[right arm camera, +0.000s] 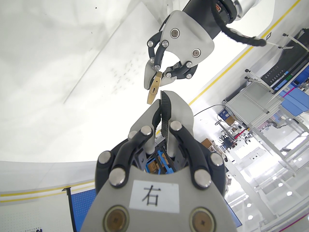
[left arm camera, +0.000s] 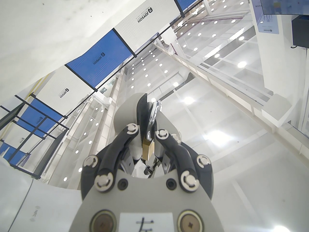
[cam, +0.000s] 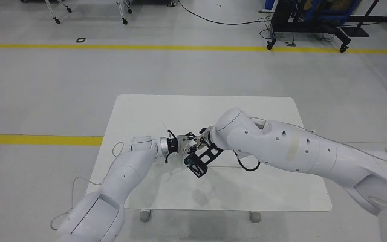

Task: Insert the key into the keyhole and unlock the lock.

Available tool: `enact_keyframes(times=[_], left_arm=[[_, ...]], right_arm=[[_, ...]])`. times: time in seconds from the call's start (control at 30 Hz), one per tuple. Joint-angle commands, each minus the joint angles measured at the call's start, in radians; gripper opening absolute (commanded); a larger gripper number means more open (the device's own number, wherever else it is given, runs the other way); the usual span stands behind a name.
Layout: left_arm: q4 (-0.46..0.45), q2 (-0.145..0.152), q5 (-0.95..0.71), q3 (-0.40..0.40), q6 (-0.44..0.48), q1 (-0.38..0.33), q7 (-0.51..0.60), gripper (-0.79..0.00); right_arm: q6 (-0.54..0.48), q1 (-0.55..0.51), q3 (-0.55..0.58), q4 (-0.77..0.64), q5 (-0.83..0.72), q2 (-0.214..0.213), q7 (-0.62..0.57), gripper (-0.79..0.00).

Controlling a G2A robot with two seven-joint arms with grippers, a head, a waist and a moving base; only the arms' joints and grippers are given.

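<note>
A small brass padlock (right arm camera: 153, 88) is clamped in my left gripper (right arm camera: 156, 79), held above the white table (cam: 266, 121). Its keyhole face looks toward my right gripper (right arm camera: 161, 98). That gripper sits just short of the padlock, its black pads pressed together. I see no key, and anything between the pads is hidden. In the left wrist view the brass body (left arm camera: 147, 148) and silver shackle (left arm camera: 154, 113) lie between the fingers of the left gripper (left arm camera: 150, 112). From above, the left gripper (cam: 186, 144) and right gripper (cam: 196, 149) meet tip to tip over the table's middle.
The table's near edge (cam: 242, 210) lies well below the two grippers. A black cable (right arm camera: 231, 31) loops off the left wrist. Metal frames and carts (right arm camera: 260, 97) stand on the floor far from the table.
</note>
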State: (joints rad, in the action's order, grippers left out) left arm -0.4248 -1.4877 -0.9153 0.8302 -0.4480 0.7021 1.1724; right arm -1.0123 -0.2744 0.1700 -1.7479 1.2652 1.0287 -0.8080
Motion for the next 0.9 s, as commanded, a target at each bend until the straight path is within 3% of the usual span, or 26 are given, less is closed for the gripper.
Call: enact_keyframes(times=[0.0, 0.87], left_arm=[[0.001, -0.001, -0.001, 0.003, 0.002, 0.001, -0.003, -0.785], [0.008, -0.006, -0.007, 0.049, 0.009, 0.006, -0.056, -0.785]], right_arm=[[0.0, -0.007, 0.0, 0.012, 0.015, 0.005, 0.0, -0.785], [0.004, -0.01, 0.0, 0.043, 0.042, 0.025, -0.004, -0.785]])
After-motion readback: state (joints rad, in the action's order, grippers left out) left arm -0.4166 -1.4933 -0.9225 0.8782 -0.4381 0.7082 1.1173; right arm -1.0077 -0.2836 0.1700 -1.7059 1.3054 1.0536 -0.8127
